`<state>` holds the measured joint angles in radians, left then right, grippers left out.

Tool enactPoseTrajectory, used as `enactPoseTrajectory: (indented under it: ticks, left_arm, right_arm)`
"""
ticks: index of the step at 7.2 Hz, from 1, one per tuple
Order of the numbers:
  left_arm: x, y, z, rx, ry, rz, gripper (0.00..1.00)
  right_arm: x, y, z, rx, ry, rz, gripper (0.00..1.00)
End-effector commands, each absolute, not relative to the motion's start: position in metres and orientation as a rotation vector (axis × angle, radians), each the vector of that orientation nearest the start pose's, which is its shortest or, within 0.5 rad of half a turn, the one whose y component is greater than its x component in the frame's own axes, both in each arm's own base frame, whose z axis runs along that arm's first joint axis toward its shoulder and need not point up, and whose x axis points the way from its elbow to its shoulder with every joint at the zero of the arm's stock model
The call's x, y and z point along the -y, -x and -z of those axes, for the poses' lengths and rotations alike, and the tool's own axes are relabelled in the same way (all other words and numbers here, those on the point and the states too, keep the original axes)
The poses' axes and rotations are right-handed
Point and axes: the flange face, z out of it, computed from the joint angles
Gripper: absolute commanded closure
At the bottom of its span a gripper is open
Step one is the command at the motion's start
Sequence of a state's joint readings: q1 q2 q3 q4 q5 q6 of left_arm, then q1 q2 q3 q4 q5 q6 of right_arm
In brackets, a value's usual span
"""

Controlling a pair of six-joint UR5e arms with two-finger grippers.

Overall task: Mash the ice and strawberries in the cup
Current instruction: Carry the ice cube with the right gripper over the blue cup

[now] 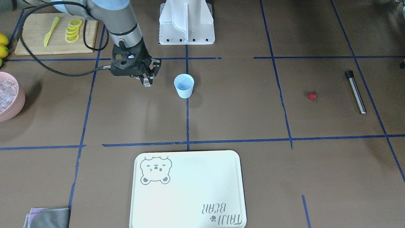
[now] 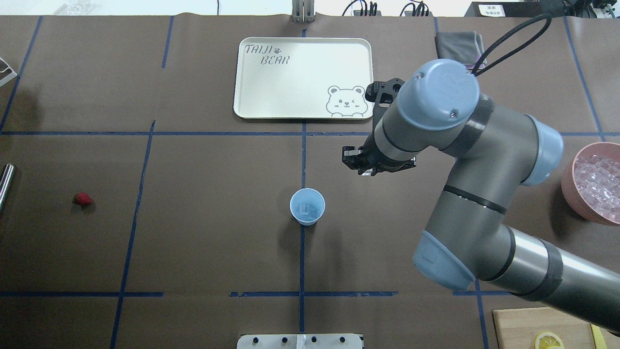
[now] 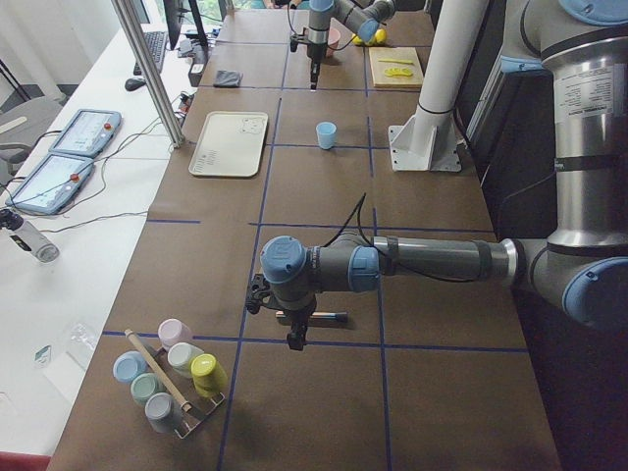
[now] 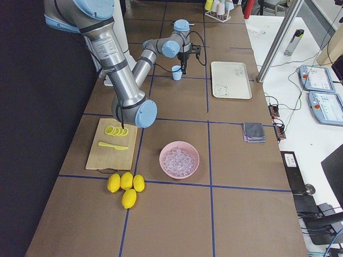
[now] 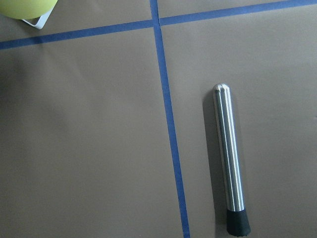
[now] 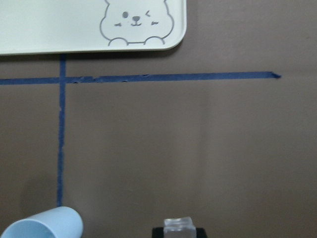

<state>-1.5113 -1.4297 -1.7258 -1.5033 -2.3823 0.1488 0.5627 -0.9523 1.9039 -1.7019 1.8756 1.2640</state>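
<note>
Right tool: closed on one ice cube, pinched between the fingertips and held above the table.

Cup: upright on the centre tape line. It is near my right tool, toward the robot's left of it, and not touching. The overhead view shows ice pieces lying in its bottom.

Strawberry: alone on the table, well apart from the cup on the left-arm side. The steel muddler lies flat beyond it.

Left tool: hangs over the muddler. Its wrist camera looks straight down on the muddler and shows no fingers, so I cannot tell whether it is open or closed.

Surroundings:
- Pink bowl holding loose ice, at the right-arm end of the table.
- Cutting board with lemon slices and a yellow knife.
- Whole lemons beside the board.
- Bear-printed tray on the far side of the cup.
- Grey cloth near the tray's corner.
</note>
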Motion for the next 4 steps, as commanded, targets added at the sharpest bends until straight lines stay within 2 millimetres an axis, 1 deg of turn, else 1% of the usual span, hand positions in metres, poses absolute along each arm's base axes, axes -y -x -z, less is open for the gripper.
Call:
enactPoseTrajectory:
  ticks: [1, 2, 3, 4]
  left_arm:
    - [0.431, 0.035, -0.653, -0.814, 0.017, -0.174, 0.0]
    - [0.431, 0.035, -0.652, -0.814, 0.017, -0.173, 0.0]
    - [0.431, 0.036, -0.653, -0.814, 0.017, -0.173, 0.0]
    - [0.431, 0.036, -0.653, -0.814, 0.017, -0.173, 0.0]
  right_arm:
    - [0.391, 0.55, -0.14, 0.835, -0.082, -0.174, 1.0]
    - [0.382, 0.569, -0.13, 0.832, -0.076, -0.184, 1.0]
    - [0.376, 0.573, -0.13, 0.831, -0.073, -0.183, 1.0]
    - [0.374, 0.573, -0.134, 0.827, -0.072, -0.182, 1.0]
